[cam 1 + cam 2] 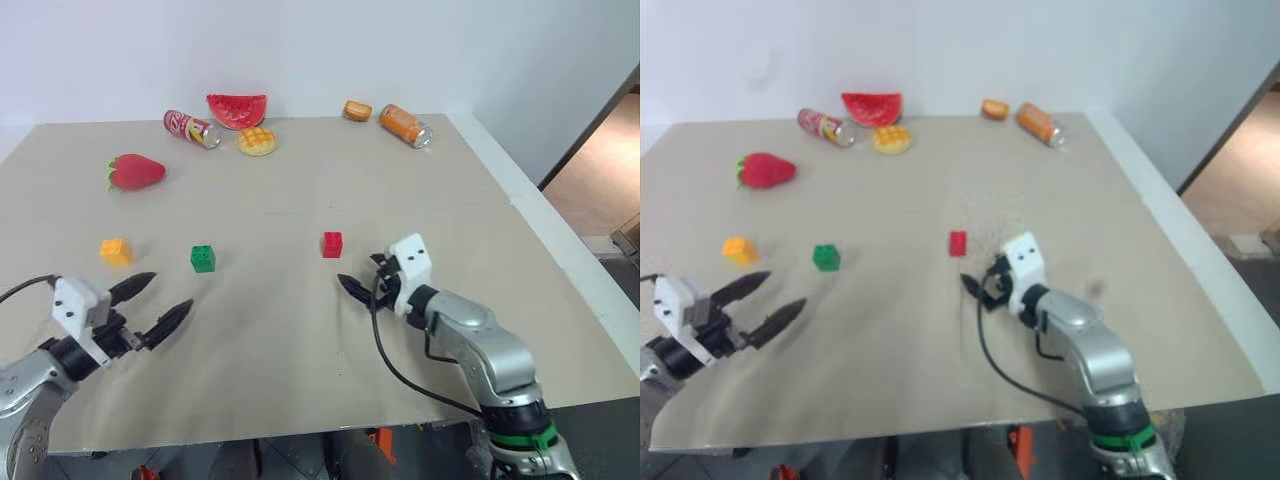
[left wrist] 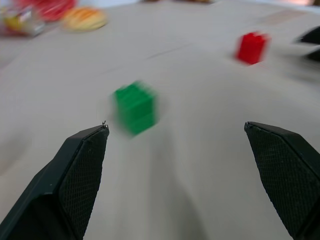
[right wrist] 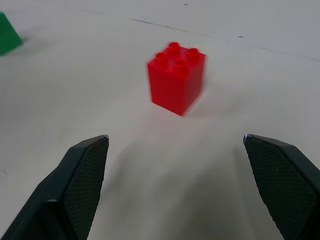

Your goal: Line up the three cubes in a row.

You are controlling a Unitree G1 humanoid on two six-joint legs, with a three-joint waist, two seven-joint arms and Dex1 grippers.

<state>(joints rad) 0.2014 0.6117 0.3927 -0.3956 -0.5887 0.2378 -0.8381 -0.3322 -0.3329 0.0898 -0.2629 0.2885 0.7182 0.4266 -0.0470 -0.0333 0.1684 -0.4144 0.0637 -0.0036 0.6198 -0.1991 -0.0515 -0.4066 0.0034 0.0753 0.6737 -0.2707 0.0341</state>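
Both grippers hover empty with jaws wide near the table's [image 1: 300,400] front edge: left gripper [image 1: 150,305] near the green cube [image 1: 203,258], right gripper [image 1: 365,285] just short of the red cube [image 1: 332,244]. Orange-yellow cube [image 1: 116,251] sits leftmost. They look roughly, perhaps loosely, aligned; tightening remains.

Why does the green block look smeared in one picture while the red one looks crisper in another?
In the left wrist view the green block is streaked sideways by motion blur, as is the red block; in the right wrist view the red block is sharper, its studs distinct, with soft shadows on the table.
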